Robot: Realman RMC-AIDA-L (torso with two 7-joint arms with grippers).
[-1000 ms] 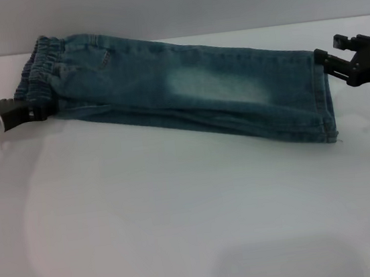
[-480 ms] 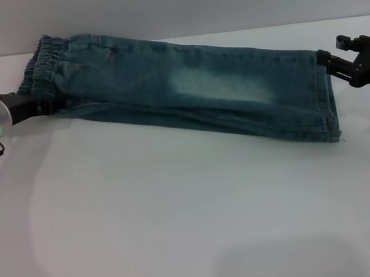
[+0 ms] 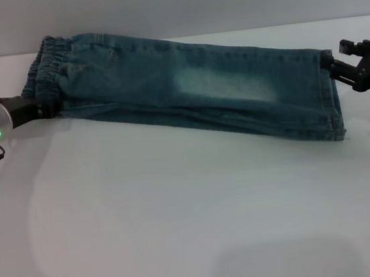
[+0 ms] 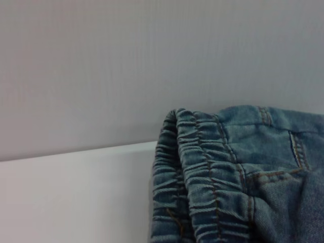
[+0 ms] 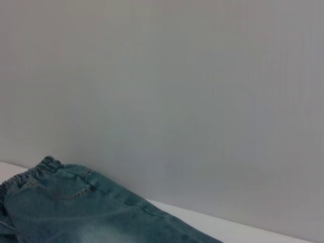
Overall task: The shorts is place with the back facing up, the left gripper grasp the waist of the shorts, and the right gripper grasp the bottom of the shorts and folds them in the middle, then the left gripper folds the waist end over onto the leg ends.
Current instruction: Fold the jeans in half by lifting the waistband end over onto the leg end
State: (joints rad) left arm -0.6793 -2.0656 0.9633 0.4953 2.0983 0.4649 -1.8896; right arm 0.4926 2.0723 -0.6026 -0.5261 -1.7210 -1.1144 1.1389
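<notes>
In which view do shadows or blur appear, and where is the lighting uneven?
Head view: soft shadows fall on the table below the left end effector and along the near edge of the shorts; lighting is even, without glare. Left wrist view: the waist of the shorts is sharp. Right wrist view: slightly soft.

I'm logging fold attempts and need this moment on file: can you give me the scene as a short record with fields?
garment: the shorts, lying long and flat on the white table, already folded lengthwise
waist: the waist of the shorts at the robot's left end
hems: the leg ends at the robot's right end
left hand: the left gripper at the waist's near edge
right hand: the right gripper at the hem's far corner
stage: waist not yet folded over the leg ends
</notes>
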